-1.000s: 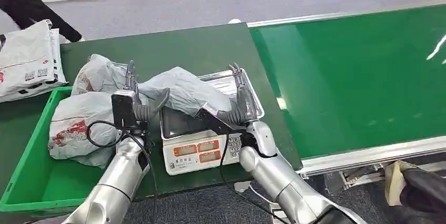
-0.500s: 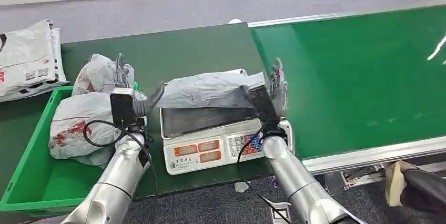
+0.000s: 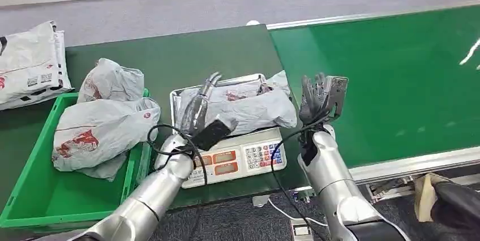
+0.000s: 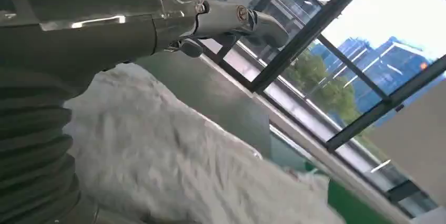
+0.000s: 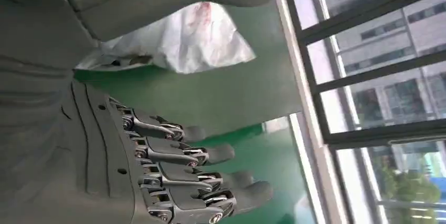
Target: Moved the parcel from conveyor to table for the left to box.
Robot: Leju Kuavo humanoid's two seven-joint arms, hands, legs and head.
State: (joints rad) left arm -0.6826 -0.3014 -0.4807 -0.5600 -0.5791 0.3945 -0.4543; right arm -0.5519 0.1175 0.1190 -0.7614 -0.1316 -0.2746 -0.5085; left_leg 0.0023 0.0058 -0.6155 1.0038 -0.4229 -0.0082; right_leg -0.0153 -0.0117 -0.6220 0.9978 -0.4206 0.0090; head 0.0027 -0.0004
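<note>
A grey plastic parcel (image 3: 252,108) with red print lies on the steel tray of the scale (image 3: 235,159), on the dark green table. My left hand (image 3: 198,111) lies against the parcel's left end, fingers stretched out over it and gripping nothing. In the left wrist view the parcel (image 4: 173,166) spreads under the thumb (image 4: 252,19). My right hand (image 3: 318,97) stands upright just right of the parcel, apart from it, at the conveyor's edge. Its fingers (image 5: 184,166) are spread and hold nothing, with a corner of the parcel (image 5: 184,42) beyond them.
A green bin (image 3: 34,196) at the left holds two grey parcels (image 3: 96,133). White parcels (image 3: 28,63) lie at the far left of the table. The green conveyor (image 3: 390,82) runs along the right. Cables hang from both wrists.
The parcel has come down onto the scale tray. My right hand let go of it and drew off to the right. My left hand swung from the bin side to the parcel's left end.
</note>
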